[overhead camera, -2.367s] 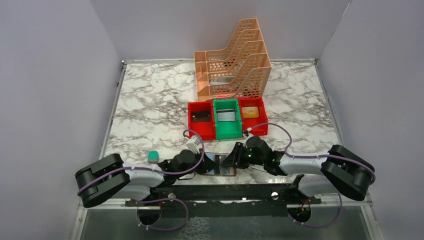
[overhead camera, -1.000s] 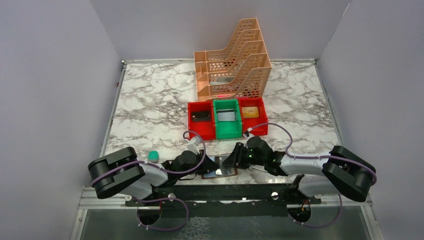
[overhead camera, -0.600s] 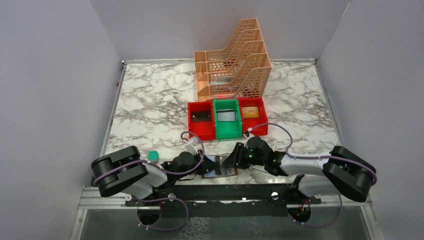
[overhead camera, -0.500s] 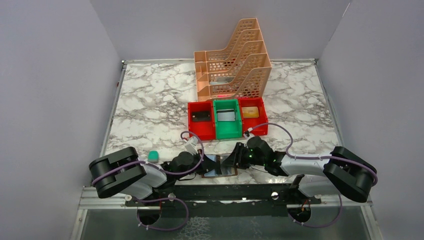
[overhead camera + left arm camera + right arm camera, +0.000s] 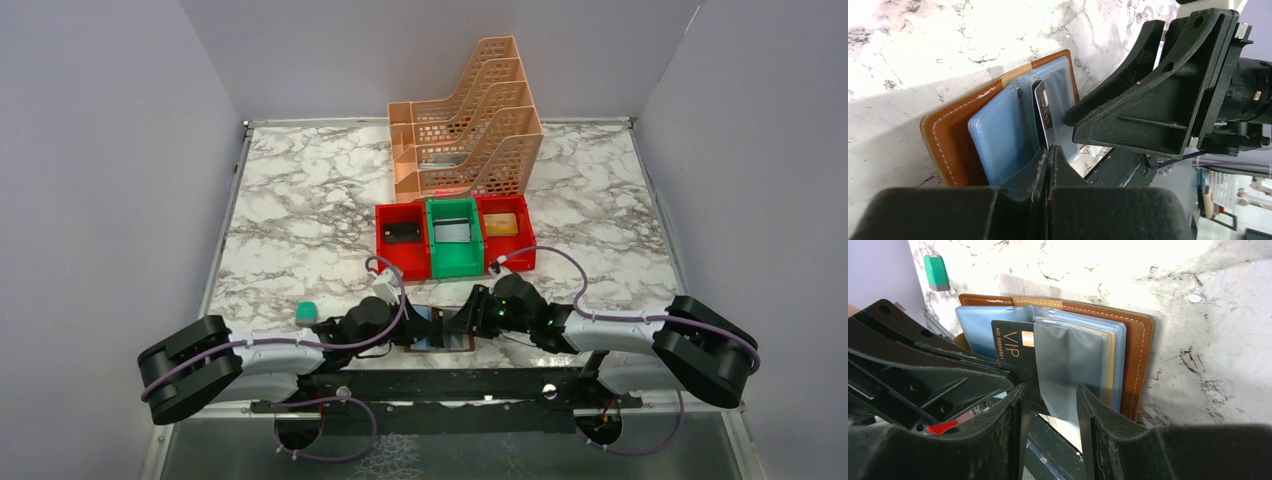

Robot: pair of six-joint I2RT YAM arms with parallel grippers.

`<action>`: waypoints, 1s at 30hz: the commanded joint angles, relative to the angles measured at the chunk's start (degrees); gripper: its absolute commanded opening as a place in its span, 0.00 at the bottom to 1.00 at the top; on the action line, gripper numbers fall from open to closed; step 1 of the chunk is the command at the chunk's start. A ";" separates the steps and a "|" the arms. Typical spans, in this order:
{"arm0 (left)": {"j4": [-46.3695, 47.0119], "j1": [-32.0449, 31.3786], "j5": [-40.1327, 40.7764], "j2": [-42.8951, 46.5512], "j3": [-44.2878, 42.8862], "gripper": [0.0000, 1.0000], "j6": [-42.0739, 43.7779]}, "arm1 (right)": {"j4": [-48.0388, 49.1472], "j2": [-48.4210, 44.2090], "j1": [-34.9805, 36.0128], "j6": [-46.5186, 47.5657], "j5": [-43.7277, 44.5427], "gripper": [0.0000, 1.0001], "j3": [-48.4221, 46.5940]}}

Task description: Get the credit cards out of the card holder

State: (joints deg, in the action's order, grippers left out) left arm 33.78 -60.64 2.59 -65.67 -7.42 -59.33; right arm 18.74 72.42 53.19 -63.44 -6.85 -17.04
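Change shows most in the left arm (image 5: 190,365): its big elbow now sits farther out to the left and lower than it did a second ago, so the arm looks stretched out. The left gripper (image 5: 1048,154) has its two fingers squeezed tight together on the bottom edge of the black card (image 5: 1013,352). That card says "VIP" and pokes partway out of a pocket in the card holder (image 5: 950,145). The right arm (image 5: 610,330) and the card holder sit just about where they were

The card holder lies open on the table (image 5: 300,200), close to the near edge, between the two claws. It is brown outside with blue-grey pockets inside. The right gripper (image 5: 1050,390) has its fingers partly apart, and a grey see-through pocket (image 5: 1068,355) lies in the gap. One finger touches the holder, but it is not clear if the claw pinches anything

The table top is white marble with grey veins. A small green block (image 5: 307,312) sits just beside the left arm. Farther back, two red bins (image 5: 384,245) stand with a green bin (image 5: 458,262) between them, all touching. Behind them stands a peach rack (image 5: 470,130) full of little holes. Plain grey walls (image 5: 100,150) close in the left, back and right sides
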 commanded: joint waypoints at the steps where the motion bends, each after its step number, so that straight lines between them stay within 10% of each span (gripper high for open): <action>1: -11.22 -0.51 2.02 4.33 -3.97 0.00 5.68 | -9.84 1.67 0.07 1.83 5.10 0.45 2.02; 9: -29.48 -0.53 5.65 8.33 -11.76 0.00 13.11 | -10.76 0.81 0.07 3.28 4.03 0.45 0.51; 30: -34.94 -0.53 6.09 11.47 -18.35 0.00 27.10 | -16.41 -11.95 0.05 6.26 5.08 0.48 -0.62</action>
State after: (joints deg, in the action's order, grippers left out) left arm -0.40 -60.88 6.96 -55.70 -23.38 -38.50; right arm 5.78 63.57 53.19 -58.19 -4.80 -18.63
